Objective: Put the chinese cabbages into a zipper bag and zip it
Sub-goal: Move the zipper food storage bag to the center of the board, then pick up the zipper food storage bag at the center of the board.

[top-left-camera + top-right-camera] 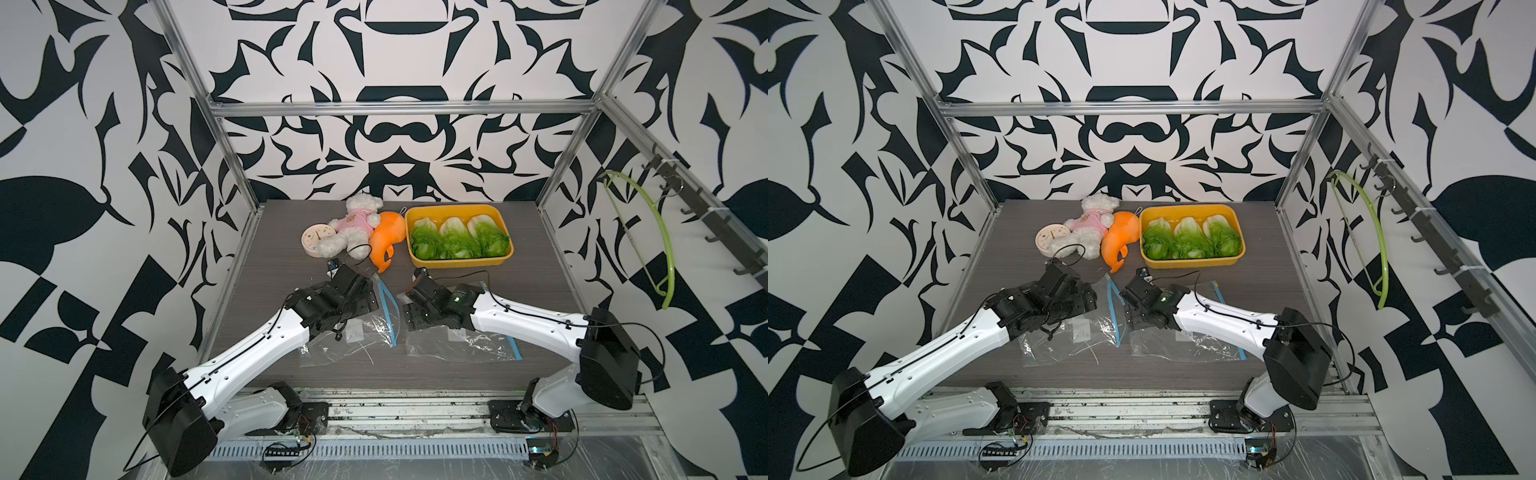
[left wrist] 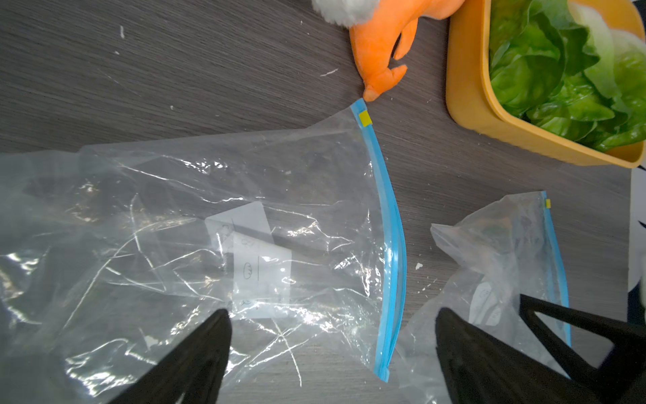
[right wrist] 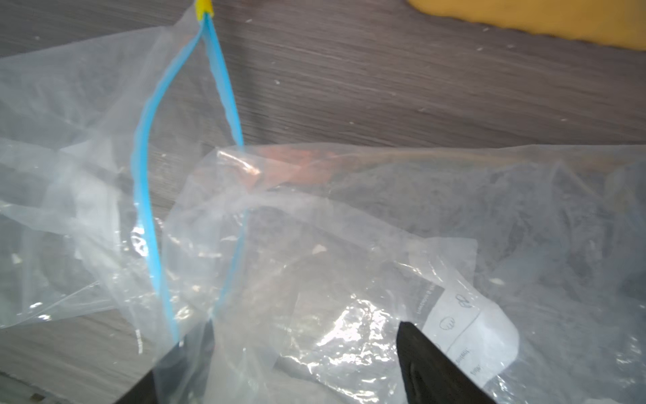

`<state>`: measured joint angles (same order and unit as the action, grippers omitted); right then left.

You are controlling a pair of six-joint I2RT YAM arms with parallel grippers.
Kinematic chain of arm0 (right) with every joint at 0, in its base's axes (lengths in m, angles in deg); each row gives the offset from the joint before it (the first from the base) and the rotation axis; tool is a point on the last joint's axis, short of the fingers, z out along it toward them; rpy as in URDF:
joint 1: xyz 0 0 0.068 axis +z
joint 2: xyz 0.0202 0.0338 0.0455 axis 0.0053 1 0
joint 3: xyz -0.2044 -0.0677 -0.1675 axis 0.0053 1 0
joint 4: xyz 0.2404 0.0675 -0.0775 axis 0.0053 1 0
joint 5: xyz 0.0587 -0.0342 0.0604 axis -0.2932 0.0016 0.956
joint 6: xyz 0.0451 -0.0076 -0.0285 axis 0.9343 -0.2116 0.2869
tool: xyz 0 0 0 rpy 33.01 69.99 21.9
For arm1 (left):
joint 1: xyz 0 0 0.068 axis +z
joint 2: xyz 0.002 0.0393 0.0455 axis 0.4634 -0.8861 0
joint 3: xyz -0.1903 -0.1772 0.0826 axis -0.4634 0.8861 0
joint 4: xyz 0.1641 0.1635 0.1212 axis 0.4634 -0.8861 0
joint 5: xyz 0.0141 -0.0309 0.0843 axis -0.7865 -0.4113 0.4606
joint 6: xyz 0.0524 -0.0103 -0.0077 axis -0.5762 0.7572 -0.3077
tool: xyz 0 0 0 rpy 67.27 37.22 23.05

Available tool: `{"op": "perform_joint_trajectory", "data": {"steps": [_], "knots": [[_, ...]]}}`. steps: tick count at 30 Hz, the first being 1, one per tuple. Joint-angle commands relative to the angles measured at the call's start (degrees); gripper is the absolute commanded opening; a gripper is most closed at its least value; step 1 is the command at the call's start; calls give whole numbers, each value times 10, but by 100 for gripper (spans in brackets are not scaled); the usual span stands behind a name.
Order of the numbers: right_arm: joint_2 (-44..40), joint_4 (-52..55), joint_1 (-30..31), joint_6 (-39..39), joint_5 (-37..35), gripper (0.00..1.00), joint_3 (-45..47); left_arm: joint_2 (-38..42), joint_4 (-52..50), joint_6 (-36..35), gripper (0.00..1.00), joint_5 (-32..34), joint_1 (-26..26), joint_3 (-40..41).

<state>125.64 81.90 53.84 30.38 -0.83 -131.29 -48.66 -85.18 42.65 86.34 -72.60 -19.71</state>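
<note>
My left gripper point(image 2: 332, 314) has its fingers spread wide with nothing pinched between them. It hangs over the left zipper bag point(image 2: 209, 210), which lies crumpled and flat on the table point(image 2: 140, 70). In the right wrist view the two blue strips of its zip point(image 3: 146, 182) stand parted.

My right gripper point(image 3: 304, 325) is also spread wide, over the left end of the right zipper bag point(image 3: 384, 227). One finger point(image 3: 167, 370) shows only through clear plastic, and I cannot tell which bag covers it. The two bags lie side by side, their edges just touching.

The three chinese cabbages point(image 1: 457, 239) are in neither bag. They lie in a row, green tips toward me, inside the yellow tray point(image 1: 457, 262). That is well apart from both grippers: at about 2 o'clock from the left one and 1 o'clock from the right one.

At 1 o'clock from the left gripper lies an orange plush toy point(image 1: 386, 241), its tip just beside the left bag's zip corner. Beyond it are a white teddy bear point(image 1: 353, 226) and a small round clock point(image 1: 316, 241).
</note>
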Motion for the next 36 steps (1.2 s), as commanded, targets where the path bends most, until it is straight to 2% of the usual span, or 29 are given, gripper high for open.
{"op": "perform_joint_trajectory", "data": {"steps": [1, 4, 7, 17, 28, 36], "knots": [[-32, 16, -20, -21, -43, 85, 19, -30, -6, 3, 92, 12, -17, -17], [-53, 16, -50, -28, -35, 86, 43, -57, -11, 2, 91, 25, -34, -34], [-69, 11, -68, -38, -25, 86, 56, -119, -24, -2, 91, 38, -45, -67], [-114, -27, -76, -55, 11, 87, 71, -303, -110, -32, 86, 121, -59, -207], [-190, -58, -92, -41, 57, 87, 97, -414, -138, -54, 63, 154, -60, -280], [-221, -58, -106, -30, 82, 88, 102, -423, -128, -59, 38, 165, -60, -274]]}}
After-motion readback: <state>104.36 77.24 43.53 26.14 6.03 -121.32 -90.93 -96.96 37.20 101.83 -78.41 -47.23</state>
